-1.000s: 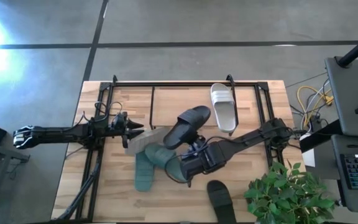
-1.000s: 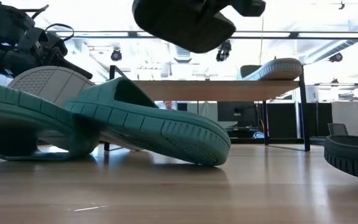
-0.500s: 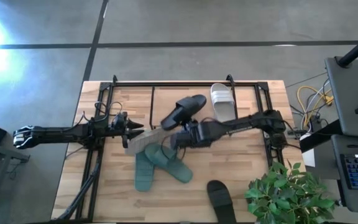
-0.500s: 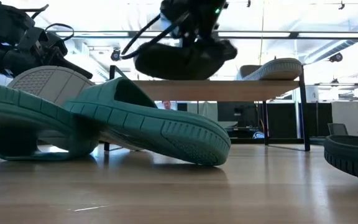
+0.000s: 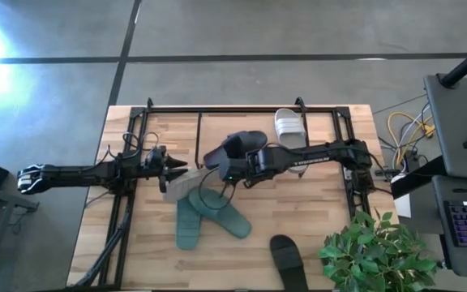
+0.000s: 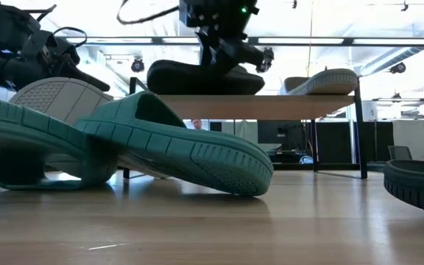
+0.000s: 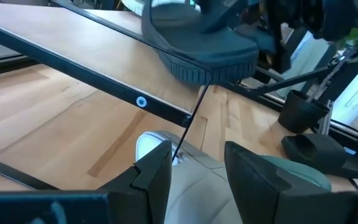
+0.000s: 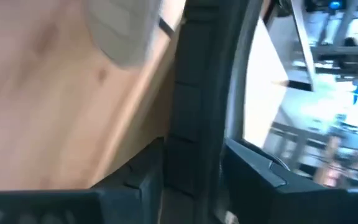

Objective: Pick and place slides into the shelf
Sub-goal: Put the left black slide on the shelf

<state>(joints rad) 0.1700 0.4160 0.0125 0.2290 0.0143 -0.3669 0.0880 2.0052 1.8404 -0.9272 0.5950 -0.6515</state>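
One black slide [image 5: 237, 147] is being released by the right gripper [image 5: 235, 165], which reaches in across the middle of the table and has it at the shelf [image 6: 256, 105]. From table height this slide [image 6: 197, 77] sits level on, or perhaps just above, the wooden shelf board, left of centre; contact is hard to judge. The right wrist view shows the gripper's two dark fingers [image 8: 143, 180] parting from a black edge [image 8: 194, 112], with pale wood behind.

On the same board, toward its right end, lies a white slide [image 5: 290, 129], its ribbed sole edge showing from the low camera [image 6: 322, 81].

Below the shelf, on the table [image 5: 136, 259], two teal-green slides [image 5: 213, 212] lie overlapped, and a light-grey slide [image 5: 186, 182] leans sole-up against them. The second black slide [image 5: 286, 258] rests well apart near the table's front edge, beside a potted plant [image 5: 375, 251].

The left gripper [image 5: 169, 168] waits at the left side of the table, its fingers [image 7: 160, 171] spread apart above the light-grey slide [image 7: 185, 180] and holding nothing.
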